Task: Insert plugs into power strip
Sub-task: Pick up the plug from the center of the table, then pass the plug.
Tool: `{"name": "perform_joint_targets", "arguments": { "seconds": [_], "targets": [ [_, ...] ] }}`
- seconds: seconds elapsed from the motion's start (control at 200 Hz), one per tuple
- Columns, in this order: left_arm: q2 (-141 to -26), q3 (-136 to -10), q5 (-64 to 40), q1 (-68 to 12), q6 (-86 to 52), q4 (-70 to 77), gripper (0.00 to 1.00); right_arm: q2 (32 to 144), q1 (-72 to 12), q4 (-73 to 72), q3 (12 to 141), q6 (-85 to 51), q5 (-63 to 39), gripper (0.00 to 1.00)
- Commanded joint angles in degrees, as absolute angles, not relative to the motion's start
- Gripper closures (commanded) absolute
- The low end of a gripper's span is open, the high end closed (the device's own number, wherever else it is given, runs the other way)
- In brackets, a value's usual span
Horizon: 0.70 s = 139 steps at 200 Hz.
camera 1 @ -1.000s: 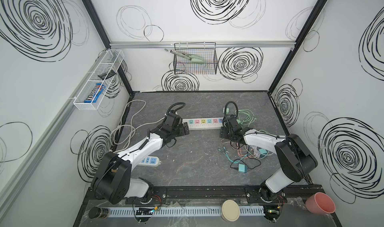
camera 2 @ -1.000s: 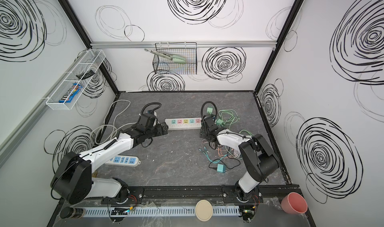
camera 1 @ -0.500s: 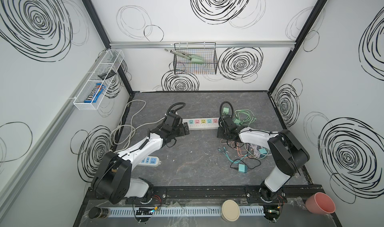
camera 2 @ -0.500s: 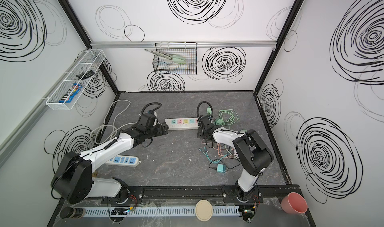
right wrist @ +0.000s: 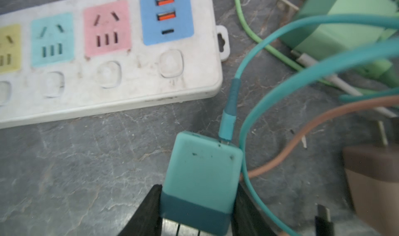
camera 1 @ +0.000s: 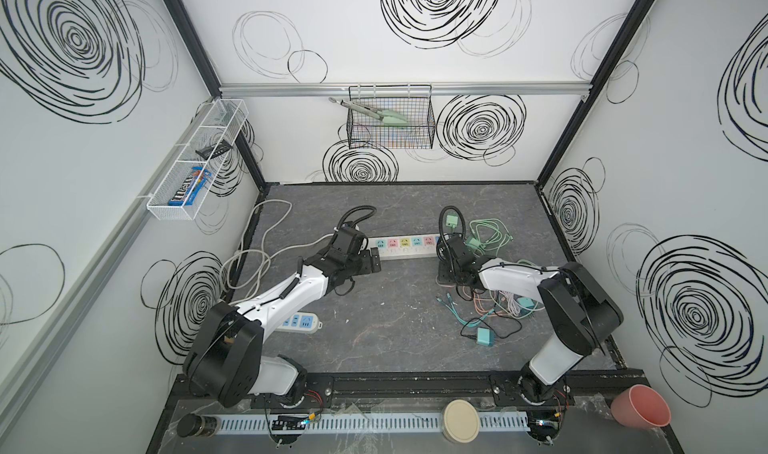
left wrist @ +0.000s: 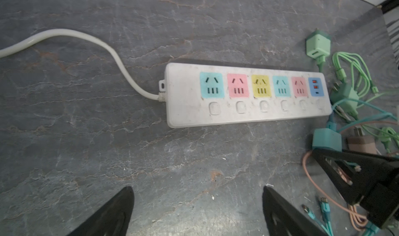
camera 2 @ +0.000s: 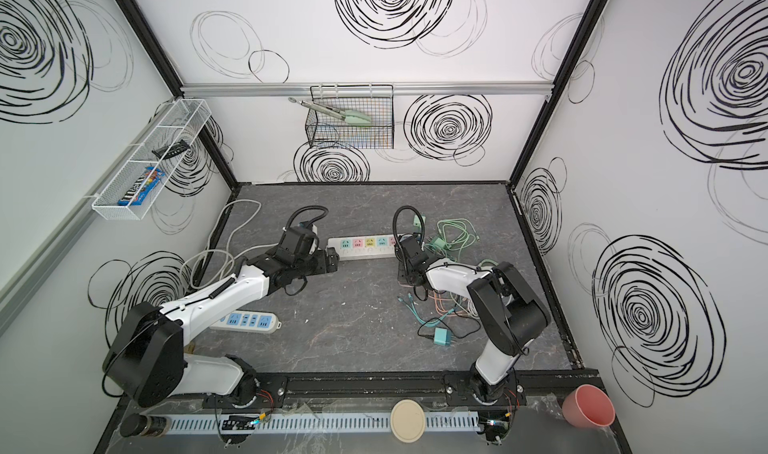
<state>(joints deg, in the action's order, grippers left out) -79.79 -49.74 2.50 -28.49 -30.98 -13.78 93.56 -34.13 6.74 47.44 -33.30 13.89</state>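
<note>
Now: right gripper pinches a teal plug beside the power strip

Down on the grey table, the white power strip lies flat across the middle. It has five coloured sockets in a row and a blue USB block at the end nearest the right arm. Every socket shows open slots, with no plug seated in any of them.

The right gripper is low over the table, just off that USB end. Its two black fingers press against opposite sides of the teal plug. This small cube lies near the strip's corner without touching it. A teal cable runs out of the face of the cube that points toward the strip. In both top views the arm hides this plug.

The left gripper hovers over bare table beside the strip's button-side long edge, toward the end where the white cord leaves. Its fingers are spread wide and hold nothing.

The far green plug lies beyond the USB end, and the near green plug sits just beside that end. A brownish-pink plug lies next to the teal one among loose cables. A second teal plug lies well apart, toward the front of the table. A smaller strip with blue sockets lies under the left arm.
</note>
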Motion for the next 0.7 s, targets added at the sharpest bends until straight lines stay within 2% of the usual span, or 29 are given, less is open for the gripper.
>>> {"name": "perform_joint_targets", "arguments": {
  "seconds": [0.0,0.185,0.365,0.56,0.69],
  "targets": [
    [-78.32,-53.73,-0.16,-31.07,-27.48,-13.86,0.04,87.57,-34.37,2.73,45.44,-26.97,12.96,0.62],
    [-78.49,-58.83,-8.88,-32.33,-24.79,-15.45,0.04,77.96,-35.00,-2.46,41.63,-18.29,9.64,0.62],
    [-77.87,-64.24,-23.74,-32.52,-19.12,-17.69,0.04,68.19,-36.68,-9.24,37.40,0.45,-0.05,0.62],
    [-78.02,-68.71,-40.50,-31.38,-14.54,-22.09,0.00,61.56,-40.75,-14.98,33.45,16.79,-4.61,0.62],
    [-78.09,-69.28,-44.58,-31.21,-12.25,-24.43,0.08,58.29,-43.41,-19.07,30.07,25.25,-6.86,0.62]
  ]
}}
